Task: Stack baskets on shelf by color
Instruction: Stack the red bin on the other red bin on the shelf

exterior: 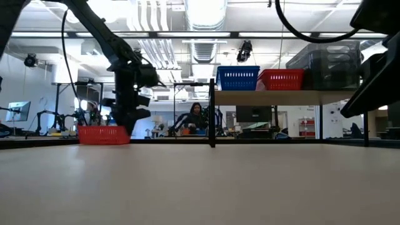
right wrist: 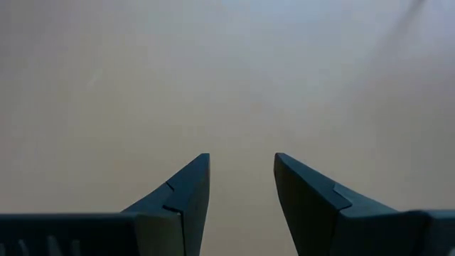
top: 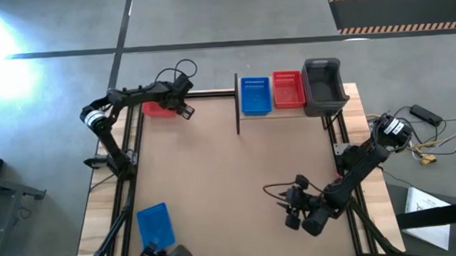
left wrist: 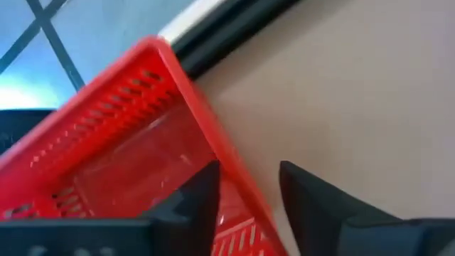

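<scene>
Right now a red basket sits at the table's far left edge, well apart from the shelf. The left gripper has 1 finger inside and 1 outside its wall, apart, likely to grab it. Up on the shelf, a blue basket, another red one and a grey one wait. The right gripper is open over bare table.

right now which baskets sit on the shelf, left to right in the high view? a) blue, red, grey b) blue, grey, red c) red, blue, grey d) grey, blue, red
a: the high view shows the blue basket, then the red basket, then the grey basket along the shelf.
</scene>
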Controlling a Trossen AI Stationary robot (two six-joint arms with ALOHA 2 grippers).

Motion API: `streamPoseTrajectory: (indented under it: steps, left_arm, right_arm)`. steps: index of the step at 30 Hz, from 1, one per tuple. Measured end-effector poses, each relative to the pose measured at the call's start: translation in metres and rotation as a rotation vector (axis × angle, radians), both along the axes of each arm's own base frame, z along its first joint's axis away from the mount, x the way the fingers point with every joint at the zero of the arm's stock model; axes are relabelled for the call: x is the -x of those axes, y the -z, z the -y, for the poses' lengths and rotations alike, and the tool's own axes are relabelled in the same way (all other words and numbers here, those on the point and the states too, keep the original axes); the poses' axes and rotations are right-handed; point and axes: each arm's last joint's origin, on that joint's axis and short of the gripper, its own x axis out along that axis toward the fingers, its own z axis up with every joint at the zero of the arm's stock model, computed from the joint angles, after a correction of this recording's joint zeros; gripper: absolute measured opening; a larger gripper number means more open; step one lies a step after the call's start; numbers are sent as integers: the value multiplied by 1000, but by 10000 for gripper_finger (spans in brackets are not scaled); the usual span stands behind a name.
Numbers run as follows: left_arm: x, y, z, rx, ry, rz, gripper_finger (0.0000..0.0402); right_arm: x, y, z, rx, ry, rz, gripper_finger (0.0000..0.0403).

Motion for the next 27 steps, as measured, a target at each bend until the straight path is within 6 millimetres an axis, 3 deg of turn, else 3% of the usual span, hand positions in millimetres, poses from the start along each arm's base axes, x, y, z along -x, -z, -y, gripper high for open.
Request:
streamPoseTrajectory:
  steps: [7,11,16,21,27]
  left_arm:
    - [3,-11,26,84,76,-91,21]
    - [-9,-22,62,148,201,-112,7]
    - [-32,-33,131,241,387,-53,2]
    - [-52,-36,215,326,589,50,1]
    - [-85,-31,310,322,789,353,1]
  right_arm:
    - [4,0,-4,-13,6,17,150]
    - [6,-3,-10,-20,-15,24,150]
    - [14,-13,-22,-48,-62,50,150]
    - [27,-26,-36,-42,-103,125,150]
    - [45,-41,-52,13,-129,222,150]
